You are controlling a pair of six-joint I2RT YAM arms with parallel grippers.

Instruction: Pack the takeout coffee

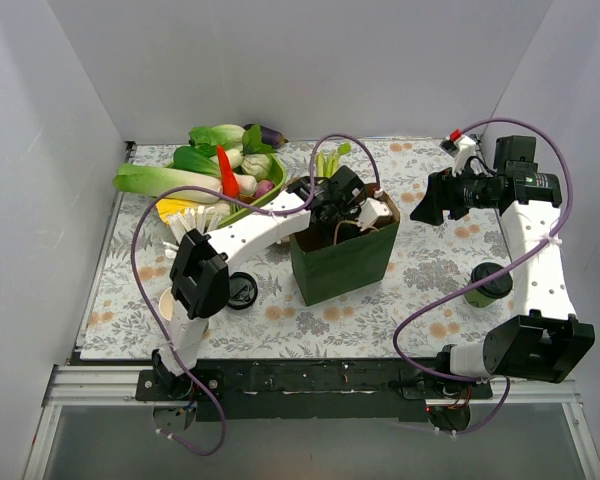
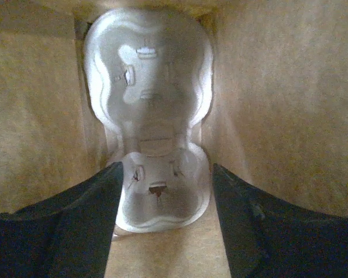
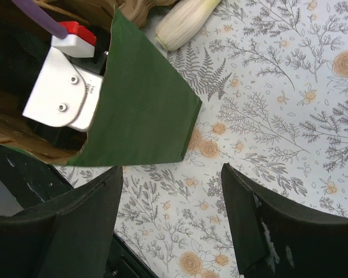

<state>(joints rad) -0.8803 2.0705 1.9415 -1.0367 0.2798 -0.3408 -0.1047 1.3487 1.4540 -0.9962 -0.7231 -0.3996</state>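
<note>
Left gripper (image 2: pixel 167 168) — jaws apart, empty, in green bag (image 1: pixel 345 265) above white tray (image 2: pixel 148 104). Right gripper (image 3: pixel 171 168) — jaws apart, empty. Takeout coffee (image 1: pixel 490 283) outside bag.

Dark green takeout coffee cup (image 1: pixel 489 284), black lid on, upright at the table's (image 1: pixel 430 260) right side
</note>
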